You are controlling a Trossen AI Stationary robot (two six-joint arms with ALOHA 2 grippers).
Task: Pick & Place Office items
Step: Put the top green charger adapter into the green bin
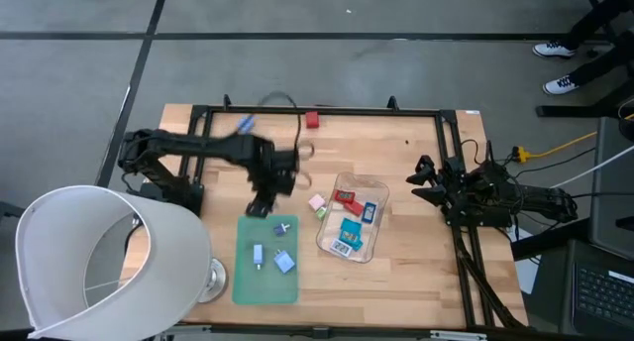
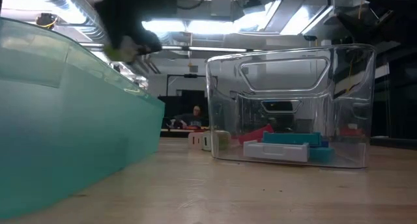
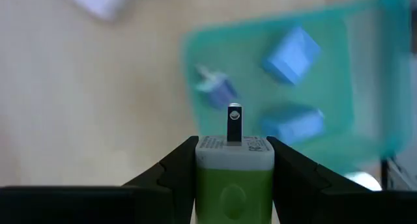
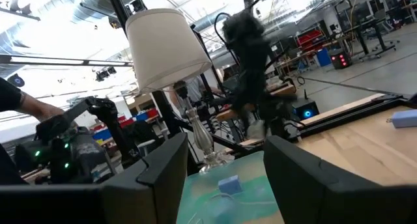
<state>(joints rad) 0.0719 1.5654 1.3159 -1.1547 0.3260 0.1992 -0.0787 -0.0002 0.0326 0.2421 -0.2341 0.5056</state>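
Left gripper (image 3: 231, 160) carries a light green plug piece (image 3: 233, 175) above the green mat (image 1: 265, 260).

Its jaws pinch the piece from both sides, a metal prong sticking out ahead, just over the mat's far edge. On the mat lie 3 blue pieces (image 1: 284, 262). Right of the mat, on the desk (image 1: 416, 272), stands the clear tray (image 1: 373, 190) with red, teal and blue pieces (image 1: 349, 232) inside; a pink piece (image 1: 317, 202) and another light green one lie between mat and tray. A red piece (image 1: 312, 120) sits at the desk's far edge, well beyond the mat. The right gripper (image 1: 418, 185) waits right of the tray, jaws spread and empty. A white lampshade (image 1: 99, 257) stands left of the mat.
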